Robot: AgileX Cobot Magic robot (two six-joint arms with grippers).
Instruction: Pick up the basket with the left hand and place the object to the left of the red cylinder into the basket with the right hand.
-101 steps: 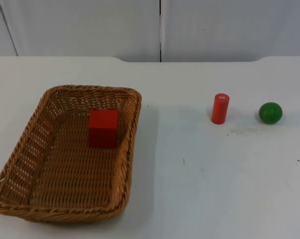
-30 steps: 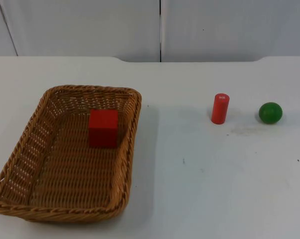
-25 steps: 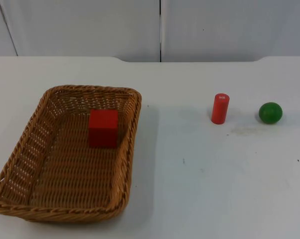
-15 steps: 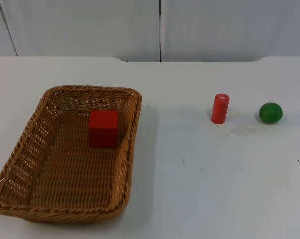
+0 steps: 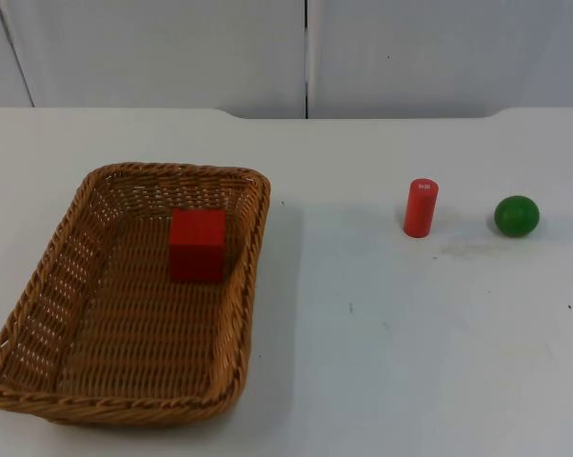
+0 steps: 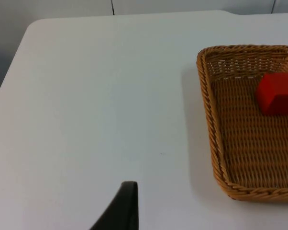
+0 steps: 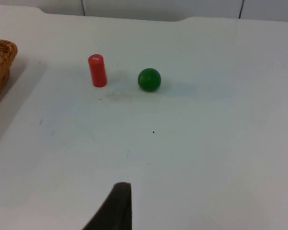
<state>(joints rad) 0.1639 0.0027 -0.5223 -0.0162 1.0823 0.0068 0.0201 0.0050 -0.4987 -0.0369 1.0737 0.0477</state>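
Basket (image 5: 125,295) sits on the table (image 5: 382,343), red cube (image 5: 197,245) inside. Red cylinder (image 5: 420,208) upright, green ball (image 5: 516,216) just right. Can't tell either claw's state.

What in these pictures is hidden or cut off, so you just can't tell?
- Basket: in the top view its near-left corner runs off the picture's edge; in the left wrist view its right side is cut off, and in the right wrist view all but a corner.
- Red block: its underside and back are hidden by its own body.
- Red cylinder: the white mark on its top is too small to read.
- Left gripper and right gripper: one black fingertip each, so open or shut is unknowable.
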